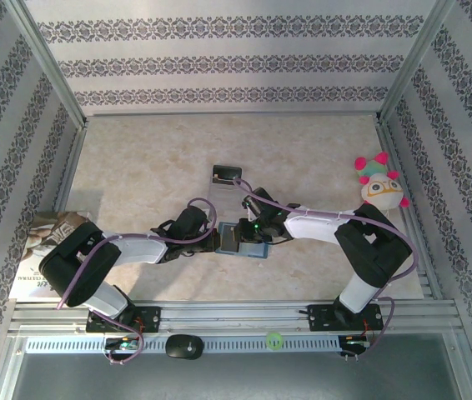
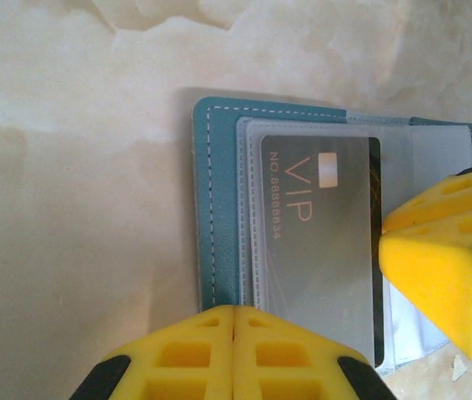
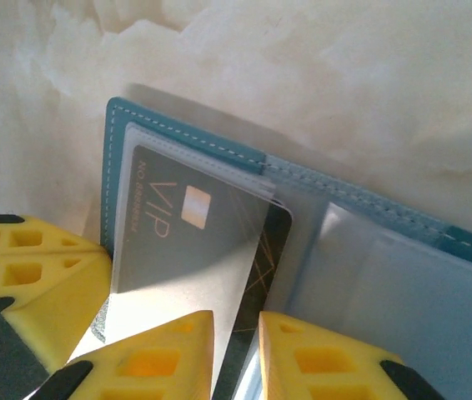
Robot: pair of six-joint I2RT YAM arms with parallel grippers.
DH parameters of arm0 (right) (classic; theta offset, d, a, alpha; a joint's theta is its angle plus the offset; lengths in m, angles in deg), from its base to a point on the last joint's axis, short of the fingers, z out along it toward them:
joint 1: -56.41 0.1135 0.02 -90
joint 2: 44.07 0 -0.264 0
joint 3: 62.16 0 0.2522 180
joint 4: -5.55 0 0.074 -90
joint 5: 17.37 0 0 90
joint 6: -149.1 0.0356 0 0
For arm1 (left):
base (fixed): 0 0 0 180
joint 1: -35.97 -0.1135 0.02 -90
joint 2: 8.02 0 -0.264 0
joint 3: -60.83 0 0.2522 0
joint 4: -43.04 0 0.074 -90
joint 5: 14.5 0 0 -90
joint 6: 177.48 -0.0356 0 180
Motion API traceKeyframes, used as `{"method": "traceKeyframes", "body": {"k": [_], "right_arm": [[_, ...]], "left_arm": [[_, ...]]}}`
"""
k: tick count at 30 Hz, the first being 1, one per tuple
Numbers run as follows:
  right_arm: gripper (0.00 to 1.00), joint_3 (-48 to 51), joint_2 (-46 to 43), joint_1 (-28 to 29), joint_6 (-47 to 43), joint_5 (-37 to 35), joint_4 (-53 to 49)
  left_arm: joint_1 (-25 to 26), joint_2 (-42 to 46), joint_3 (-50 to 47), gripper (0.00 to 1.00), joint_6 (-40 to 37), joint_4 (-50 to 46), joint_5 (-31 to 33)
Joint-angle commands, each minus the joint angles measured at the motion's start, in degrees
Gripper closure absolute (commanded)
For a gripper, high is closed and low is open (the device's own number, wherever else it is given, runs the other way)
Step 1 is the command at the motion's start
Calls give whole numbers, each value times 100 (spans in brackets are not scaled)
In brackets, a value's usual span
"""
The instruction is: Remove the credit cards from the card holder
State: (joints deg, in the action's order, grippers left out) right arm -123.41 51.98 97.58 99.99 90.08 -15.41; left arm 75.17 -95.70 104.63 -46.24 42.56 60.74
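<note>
The teal card holder (image 1: 244, 242) lies open on the table between both arms. In the left wrist view its stitched teal cover (image 2: 219, 208) holds a clear sleeve with a dark VIP credit card (image 2: 319, 242). My left gripper (image 2: 234, 312) is shut, its tips resting on the holder's near left edge. In the right wrist view the card's (image 3: 178, 242) black edge sticks out of the sleeve. My right gripper (image 3: 236, 337) straddles that edge, jaws a narrow gap apart. The holder's right half (image 3: 403, 283) shows empty clear pockets.
A clear plastic stand with a black piece (image 1: 225, 175) stands just behind the grippers. A plush toy (image 1: 379, 185) sits at the right wall. Printed paper (image 1: 40, 246) lies at the left edge. Patterned walls enclose the marbled tabletop (image 1: 144, 158).
</note>
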Motion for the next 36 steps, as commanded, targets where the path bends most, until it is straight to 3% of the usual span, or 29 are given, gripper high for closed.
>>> {"method": "traceKeyframes", "body": {"k": [1,21,26,32,36], "right_arm": [[79,168,-145,-74,174,10,156],[81,336,88,-175,571,573,976],[86,448,-2,-218,642,479,1014],[100,594,-71,-258,725,467,1187],[100,735,-294,-296,739,249,1090]], "left_arm": [[-31,-285,-142,94,67,-421,-50],[-31,-500,-119,95,127,-293,-219],[-31,-505,-138,95,158,-299,-220],[-30,-466,-164,95,194,-291,-210],[-35,-416,-233,95,222,-302,-163]]}}
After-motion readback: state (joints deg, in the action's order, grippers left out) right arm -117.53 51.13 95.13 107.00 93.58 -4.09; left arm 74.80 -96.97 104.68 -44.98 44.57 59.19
